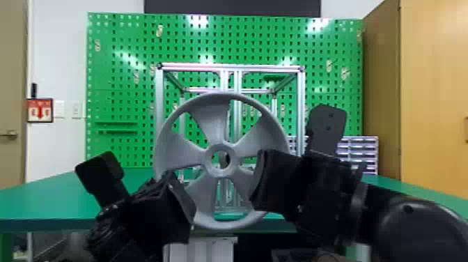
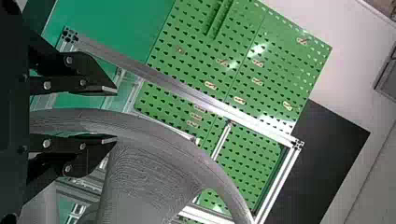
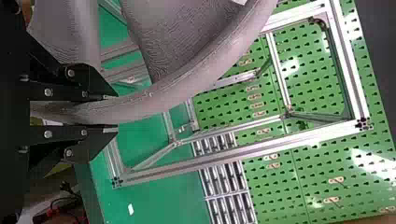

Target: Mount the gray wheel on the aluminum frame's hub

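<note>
— A gray wheel (image 1: 209, 161) stands upright between a robot's two black arms, its open face of broad spokes turned toward the head camera. Where is the aluminum frame (image 1: 209, 67)?
— Directly beyond it, on the green table (image 1: 45, 198). The wheel covers the lower middle of the frame, whose top bar rises above the rim.
— And the grippers?
— The right gripper (image 1: 278, 184), at the wheel's right side, has its fingers closed on the rim, one on either face. The left gripper (image 1: 169, 209), at the lower left, holds its fingers well parted with the rim between them, nearer one finger than the other. Whether that finger touches, I cannot tell.
— Is the wheel seated on the hub?
— It is in front of the frame's central posts; the views do not settle whether the hub has entered its center hole.
— What forms the backdrop?
— A green pegboard (image 1: 118, 87) spans the far side, a small-drawer organizer (image 1: 358, 149) sits at far right, and a tan cabinet (image 1: 431, 87) stands at the right edge.
</note>
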